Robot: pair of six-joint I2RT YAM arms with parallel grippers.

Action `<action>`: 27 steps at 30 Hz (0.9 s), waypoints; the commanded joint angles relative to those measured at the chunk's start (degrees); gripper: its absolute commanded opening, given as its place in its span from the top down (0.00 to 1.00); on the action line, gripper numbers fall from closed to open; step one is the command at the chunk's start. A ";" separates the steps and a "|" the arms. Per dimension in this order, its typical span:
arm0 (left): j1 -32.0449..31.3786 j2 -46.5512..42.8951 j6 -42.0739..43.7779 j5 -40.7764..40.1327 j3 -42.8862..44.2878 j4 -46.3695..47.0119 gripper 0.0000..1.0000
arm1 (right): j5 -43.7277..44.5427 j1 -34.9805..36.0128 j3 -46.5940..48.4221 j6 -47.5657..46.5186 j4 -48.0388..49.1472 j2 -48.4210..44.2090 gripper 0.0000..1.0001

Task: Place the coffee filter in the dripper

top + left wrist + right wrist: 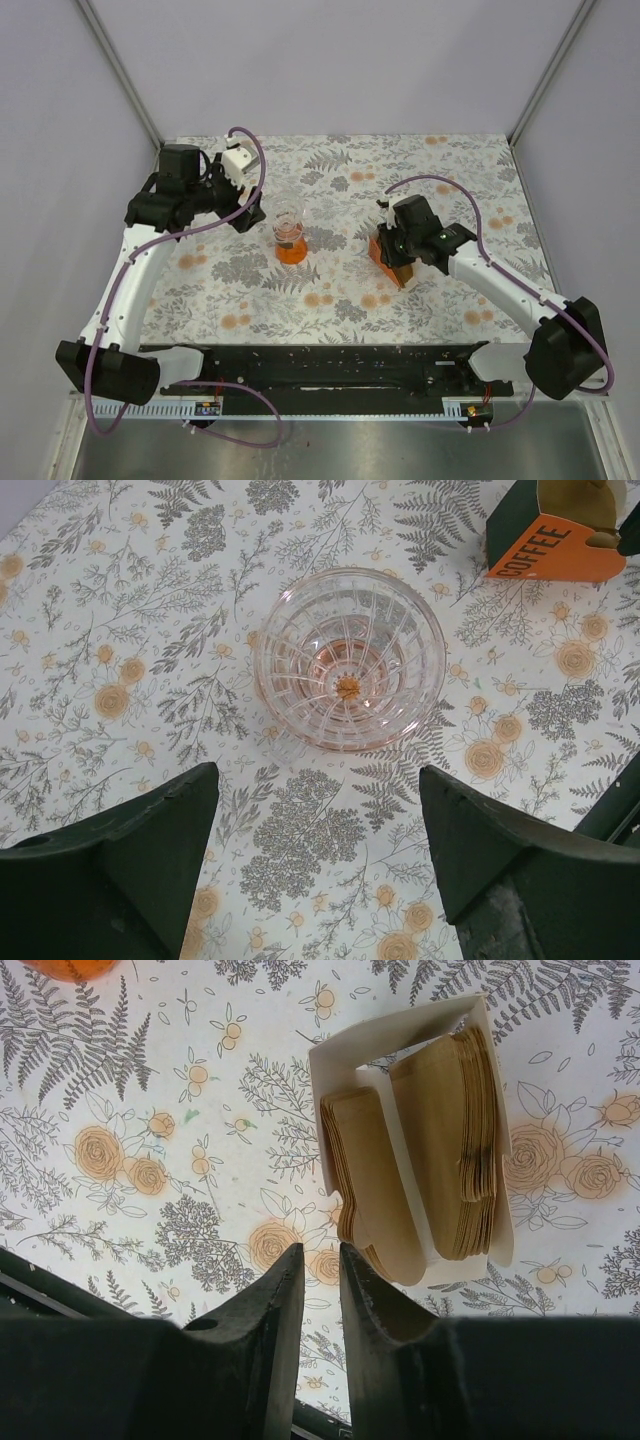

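Note:
The dripper (289, 235) stands mid-table, clear ribbed glass with an orange base; the left wrist view looks down into its empty funnel (348, 660). My left gripper (244, 214) hovers just left of it, open wide (318, 770), holding nothing. In the right wrist view, brown paper filters (455, 1140) stand stacked in the beige holder (400, 1030). No single coffee filter shows apart from that stack. My right gripper (396, 262) hangs over the holder. Only a narrow gap separates its fingers (321, 1247), and nothing is between them. Their tips sit just short of the nearest papers.
The holder's orange side marked COFFEE (545, 545) sits right of the dripper, about a hand's width away. A floral cloth (330, 300) covers the table. Pale walls and frame posts (120, 70) close in the back and sides.

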 commanded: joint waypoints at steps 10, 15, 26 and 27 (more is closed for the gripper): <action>1.14 -0.96 -0.43 3.68 -0.28 2.80 0.14 | -0.88 -0.65 3.36 -0.69 2.41 1.74 0.71; 1.40 -1.04 -0.52 4.03 -0.19 2.80 0.14 | 0.52 -0.65 3.54 -1.13 2.32 2.27 0.73; 1.58 -0.96 -0.61 4.83 -0.28 2.71 0.14 | 1.92 -0.65 3.89 -1.65 2.06 2.97 0.73; 1.58 -0.87 -0.70 4.91 -0.36 2.80 0.14 | 2.28 -0.65 4.06 -1.74 1.80 2.80 0.73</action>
